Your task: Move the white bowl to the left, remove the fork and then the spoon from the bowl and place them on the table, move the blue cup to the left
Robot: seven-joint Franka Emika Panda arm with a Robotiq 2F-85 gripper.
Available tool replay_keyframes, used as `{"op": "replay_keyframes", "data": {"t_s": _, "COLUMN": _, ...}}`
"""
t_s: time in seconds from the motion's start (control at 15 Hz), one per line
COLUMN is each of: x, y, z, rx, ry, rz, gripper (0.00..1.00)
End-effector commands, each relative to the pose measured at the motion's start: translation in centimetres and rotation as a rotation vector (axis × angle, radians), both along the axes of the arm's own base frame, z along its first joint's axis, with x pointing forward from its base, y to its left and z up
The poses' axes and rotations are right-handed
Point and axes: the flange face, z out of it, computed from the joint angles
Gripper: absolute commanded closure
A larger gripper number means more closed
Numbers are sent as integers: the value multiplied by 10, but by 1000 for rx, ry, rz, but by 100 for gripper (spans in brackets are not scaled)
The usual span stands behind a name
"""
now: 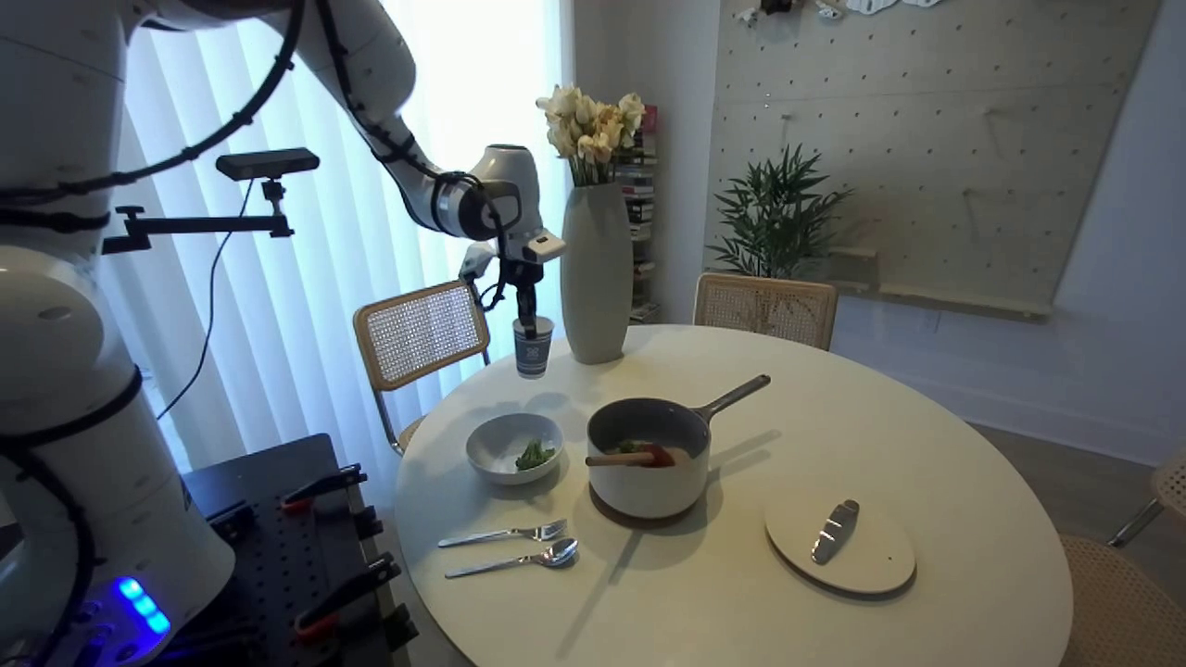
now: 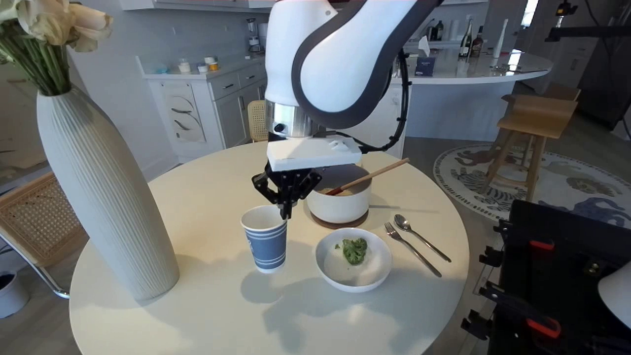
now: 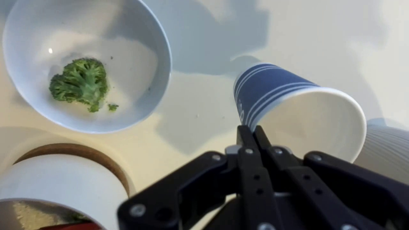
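White rounded arm point(image 2: 365, 64), dark-grey trim point(image 2: 340, 118), black cable point(image 2: 405, 93), blue base lights point(image 1: 144, 605); black hand point(image 3: 251, 130), silver screws point(image 3: 138, 210).

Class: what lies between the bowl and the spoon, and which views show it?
The fork lies between the bowl and the spoon on the table, as both exterior views show; the wrist view shows neither utensil.
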Motion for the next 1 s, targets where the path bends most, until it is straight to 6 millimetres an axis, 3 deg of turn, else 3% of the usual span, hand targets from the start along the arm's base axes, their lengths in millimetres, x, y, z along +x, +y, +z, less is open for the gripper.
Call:
{"op": "replay_keyframes", "data": {"t_s": 0.0, "x": 18, "y": 23, "z": -15, "rx": -47, "ry": -30, "rz": 70, "gripper": 99}}
{"op": "replay_keyframes", "data": {"t_s": 0.33, "x": 30, "y": 34, "z": -39, "rx": -104, "ry": -31, "rz": 134, "gripper": 99}}
{"op": "replay_keyframes", "data": {"t_s": 0.93, "x": 33, "y": 23, "z": -66, "rx": -122, "ry": 8, "rz": 125, "gripper": 99}}
